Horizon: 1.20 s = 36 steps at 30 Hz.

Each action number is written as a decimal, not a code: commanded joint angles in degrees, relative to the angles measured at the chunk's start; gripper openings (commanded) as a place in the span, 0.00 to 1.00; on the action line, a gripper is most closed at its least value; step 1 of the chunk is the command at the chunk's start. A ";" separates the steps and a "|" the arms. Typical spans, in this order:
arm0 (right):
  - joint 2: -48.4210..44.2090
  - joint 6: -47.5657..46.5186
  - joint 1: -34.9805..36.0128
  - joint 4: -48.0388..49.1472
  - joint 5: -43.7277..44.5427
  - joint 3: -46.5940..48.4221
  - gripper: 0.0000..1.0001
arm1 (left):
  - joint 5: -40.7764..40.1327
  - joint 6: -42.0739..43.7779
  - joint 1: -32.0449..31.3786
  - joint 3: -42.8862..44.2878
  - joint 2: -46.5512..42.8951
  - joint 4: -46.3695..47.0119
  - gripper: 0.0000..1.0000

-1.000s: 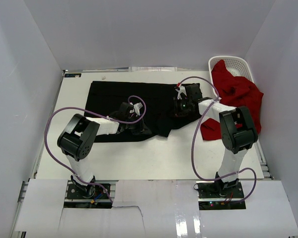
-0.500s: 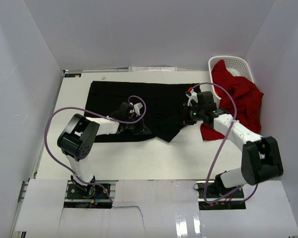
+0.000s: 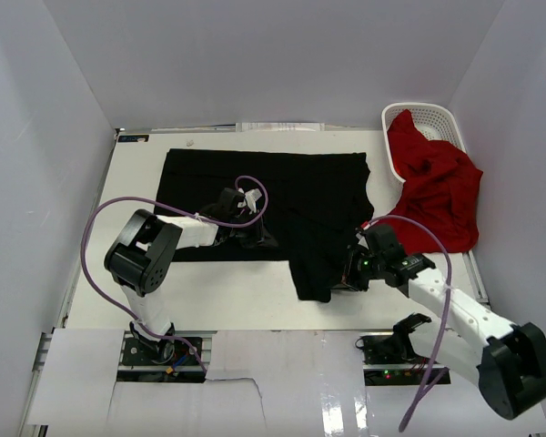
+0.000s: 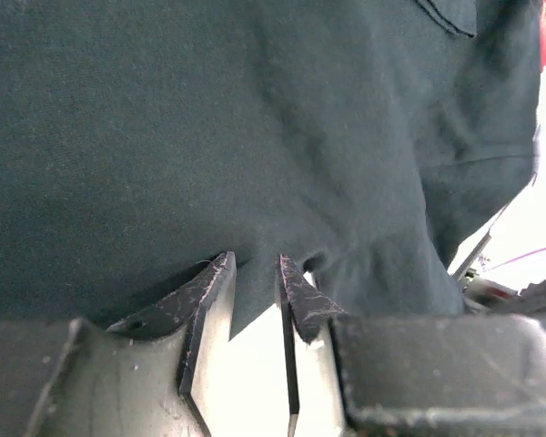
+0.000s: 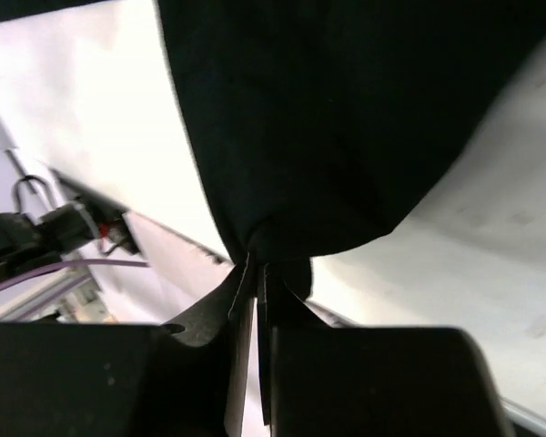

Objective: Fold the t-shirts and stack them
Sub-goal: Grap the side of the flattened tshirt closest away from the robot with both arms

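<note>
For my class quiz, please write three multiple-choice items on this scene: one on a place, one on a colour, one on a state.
1. Where is the red t-shirt?
A. draped over the lattice basket at the far right corner of the table
B. folded at the table's left edge
C. flat in the table's middle

2. What colour is the lattice basket?
A. blue
B. white
C. black

3. The right claw is:
A. open over bare table
B. shut on the red t-shirt
C. shut on an edge of the black t-shirt

Answers: 1 A, red cloth spills over its rim; 2 B, its lattice walls are white; 3 C, the right wrist view shows black cloth pinched.
</note>
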 commanded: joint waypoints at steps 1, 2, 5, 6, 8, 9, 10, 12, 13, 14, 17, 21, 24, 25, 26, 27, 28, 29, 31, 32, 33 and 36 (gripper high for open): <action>-7.36 12.16 3.77 -2.27 3.04 -0.87 0.08 | -0.56 1.50 -0.32 -0.47 -2.54 -1.42 0.36; -8.42 13.68 4.39 -2.09 3.04 -1.22 0.08 | -0.56 1.51 -0.32 -0.38 -2.28 -1.42 0.36; -10.63 15.71 6.06 -0.42 6.53 -0.44 0.08 | -0.47 1.42 -0.32 0.06 -2.01 -1.51 0.36; -9.84 14.84 6.32 -0.16 7.33 0.61 0.08 | -0.47 1.33 -0.32 0.06 -2.01 -1.51 0.36; -3.38 9.93 7.20 -1.81 11.18 6.66 0.08 | -0.47 1.33 -0.32 0.15 -1.75 -1.42 0.36; -0.37 7.74 7.55 -4.09 11.99 9.47 0.08 | -0.47 1.33 -0.32 0.15 -1.75 -1.42 0.36; 6.10 3.71 7.82 -4.72 12.44 14.80 0.08 | -0.30 1.42 -0.32 0.32 -1.66 -1.51 0.36; 12.55 -0.09 7.91 -4.03 11.04 18.71 0.08 | -0.29 1.42 -0.32 0.41 -1.75 -1.59 0.36; 15.88 -1.85 7.99 -2.63 10.25 20.46 0.08 | -0.30 1.50 -0.32 0.50 -1.83 -1.86 0.36; 22.36 -5.17 8.00 -2.44 9.55 24.57 0.08 | -0.30 1.59 -0.32 0.50 -1.92 -2.03 0.36; 33.12 -10.89 8.17 -2.70 10.94 34.06 0.08 | -0.47 1.68 -0.32 0.41 -2.27 -2.21 0.36; 42.88 -16.08 8.70 -6.29 12.00 45.85 0.18 | -0.03 1.59 -0.32 0.58 -2.10 -2.47 0.36; 49.13 -18.65 9.58 -11.84 16.99 52.10 0.23 | 0.05 1.68 -0.32 1.11 -1.92 -2.83 0.36; 49.49 -19.00 9.58 -12.02 18.49 52.12 0.24 | 0.06 1.68 -0.32 1.11 -1.84 -2.91 0.36; 49.14 -19.09 9.58 -11.85 21.03 51.77 0.25 | 0.06 1.68 -0.32 1.29 -1.75 -2.91 0.36; 48.53 -19.09 9.58 -11.93 22.36 50.81 0.26 | 0.14 1.68 -0.32 1.38 -1.75 -2.91 0.36; 46.52 -19.35 9.58 -11.50 24.63 49.93 0.26 | 0.14 1.68 -0.32 1.29 -1.66 -2.91 0.36; 45.20 -19.70 9.49 -10.62 25.35 48.79 0.31 | 0.14 1.68 -0.32 1.29 -1.75 -2.91 0.36; 41.08 -20.32 9.40 -8.69 26.32 45.55 0.55 | 0.14 1.68 -0.32 1.20 -1.57 -2.91 0.36; 39.58 -20.76 9.40 -7.64 26.76 44.31 0.65 | 0.14 1.77 -0.32 1.20 -1.57 -2.91 0.36; 38.17 -21.02 9.40 -5.89 27.29 43.26 0.75 | 0.14 1.77 -0.32 1.29 -1.40 -2.91 0.36; 31.93 -22.17 9.40 -3.68 28.17 39.39 0.76 | 0.32 1.59 -0.32 1.29 -1.22 -2.74 0.36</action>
